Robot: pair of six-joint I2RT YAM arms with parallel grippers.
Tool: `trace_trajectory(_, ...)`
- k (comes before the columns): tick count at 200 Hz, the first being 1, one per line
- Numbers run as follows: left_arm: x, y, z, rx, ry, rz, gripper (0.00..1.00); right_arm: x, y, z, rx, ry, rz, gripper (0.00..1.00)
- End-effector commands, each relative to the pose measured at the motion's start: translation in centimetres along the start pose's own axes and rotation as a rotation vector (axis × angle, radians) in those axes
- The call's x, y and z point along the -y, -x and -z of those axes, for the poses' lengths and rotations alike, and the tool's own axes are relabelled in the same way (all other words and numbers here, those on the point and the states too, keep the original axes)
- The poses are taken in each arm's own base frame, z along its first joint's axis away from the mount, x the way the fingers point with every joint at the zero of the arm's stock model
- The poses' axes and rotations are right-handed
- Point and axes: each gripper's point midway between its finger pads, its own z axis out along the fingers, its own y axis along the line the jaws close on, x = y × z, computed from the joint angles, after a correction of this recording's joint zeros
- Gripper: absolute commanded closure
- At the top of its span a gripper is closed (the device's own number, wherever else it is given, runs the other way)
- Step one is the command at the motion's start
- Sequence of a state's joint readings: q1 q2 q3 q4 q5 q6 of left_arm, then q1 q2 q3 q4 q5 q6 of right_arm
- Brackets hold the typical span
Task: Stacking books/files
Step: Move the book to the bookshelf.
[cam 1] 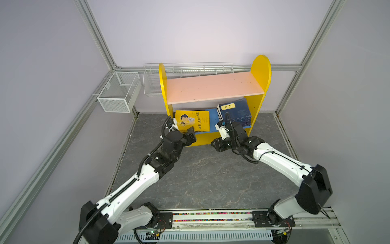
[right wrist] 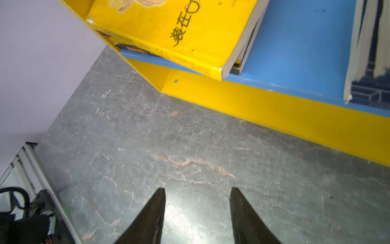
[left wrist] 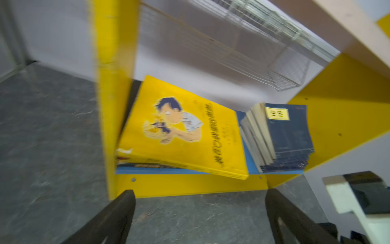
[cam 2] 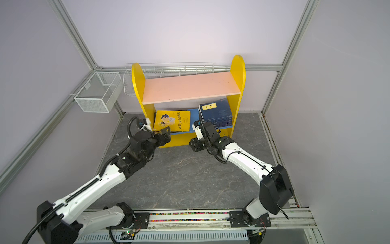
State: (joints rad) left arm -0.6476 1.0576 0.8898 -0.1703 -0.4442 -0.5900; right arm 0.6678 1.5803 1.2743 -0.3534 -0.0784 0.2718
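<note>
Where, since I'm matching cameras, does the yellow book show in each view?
In a top view: yellow book on the blue shelf's left end.
In a top view: yellow book, same spot.
Left wrist: yellow book mid-frame.
Right wrist: yellow book cut off at the frame edge.
Shared landmark: blue shelf beneath it.

Lab cell: aluminium frame (cam 1: 97,33), blank walls (cam 1: 190,31)

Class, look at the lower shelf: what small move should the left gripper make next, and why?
Probably ease the left gripper forward to the top yellow book and nudge its near corner back. That book lies askew on its pile, one corner overhanging the front edge of the blue shelf. The gripper is open, empty and faces that corner.
</note>
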Motion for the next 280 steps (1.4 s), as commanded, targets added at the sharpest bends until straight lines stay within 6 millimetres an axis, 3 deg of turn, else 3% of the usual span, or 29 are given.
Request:
trace_trajectory(1, -7.0, -1.2, 1.7, 0.009, 0.21, 0.136, 0.03, 0.2, 1.2, -1.6, -0.012, -0.024, 0.047, 0.48)
trace_trajectory(20, -9.9, -1.3, 2.7, 0.018, 0.258, 0.192, 0.03, 1.0, 2.0, -3.6, -0.045, -0.056, 0.066, 0.49)
trace_trajectory(49, -11.2, -0.5, 3.7, 0.041, 0.283, 0.208, 0.03, 1.7, 3.5, -5.8, -0.051, -0.078, 0.116, 0.5)
trace_trajectory(85, -11.5, 0.1, 4.1, 0.043, 0.293, 0.19, 0.02, 2.5, 4.9, -7.3, -0.069, -0.096, 0.178, 0.5)
trace_trajectory(140, -11.6, -0.4, 3.8, 0.024, 0.293, 0.186, 0.02, 2.1, 5.8, -8.3, -0.079, -0.058, 0.291, 0.52)
trace_trajectory(218, -10.7, -1.9, 1.8, -0.046, 0.264, 0.178, 0.03, -0.5, 8.3, -9.6, -0.055, 0.065, 0.381, 0.55)
trace_trajectory(257, -10.8, -2.1, 1.5, -0.056, 0.267, 0.162, 0.03, -1.1, 8.3, -9.6, -0.07, 0.1, 0.439, 0.57)
trace_trajectory(280, -10.8, -2.2, 1.2, -0.063, 0.271, 0.158, 0.03, -0.8, 8.4, -8.8, -0.052, 0.084, 0.432, 0.51)
